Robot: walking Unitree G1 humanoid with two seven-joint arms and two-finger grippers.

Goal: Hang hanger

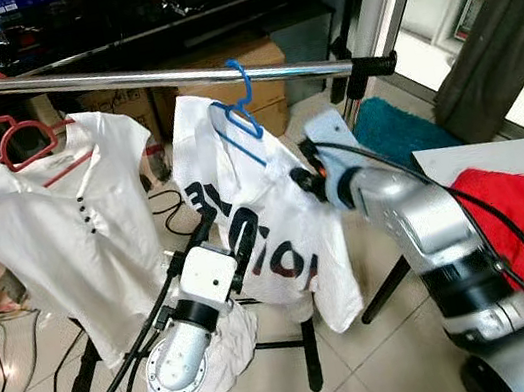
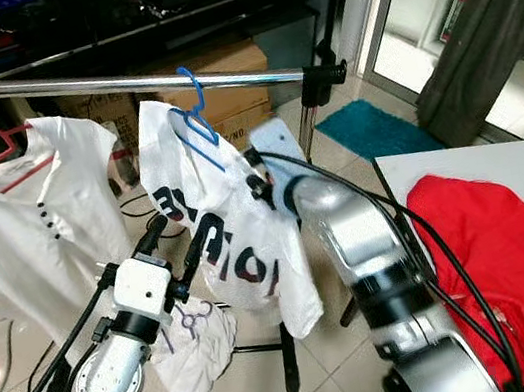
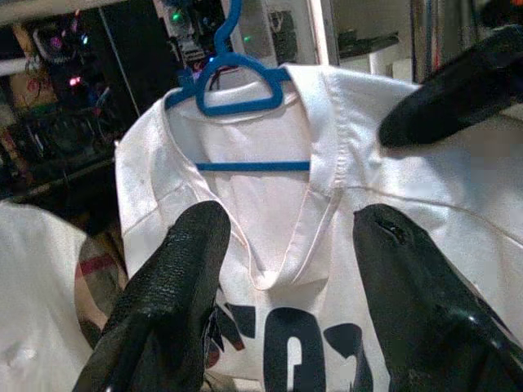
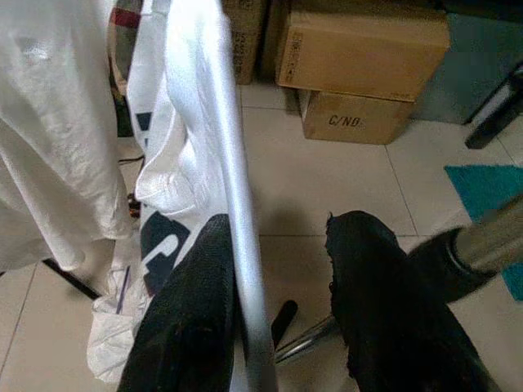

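Checking the hang: blue hanger [image 1: 239, 109] hooked over the rail [image 1: 160, 77], printed shirt [image 1: 267, 225] on it. Our right gripper [image 4: 278, 310] is spread, the shirt's edge between its fingers; left gripper [image 3: 286, 278] is spread, just short of the cloth. We should withdraw gently, so nothing drags the hook off.

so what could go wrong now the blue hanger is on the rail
1. The right gripper has the shirt's edge between its fingers; drawing back without opening could drag the white printed shirt and tip the blue hanger off the rail.
2. The hanger sits near the rail's end cap, so a sideways tug might slide it toward that end.
3. The left gripper, open and close to the shirt front, could snag the fabric if it moves forward.
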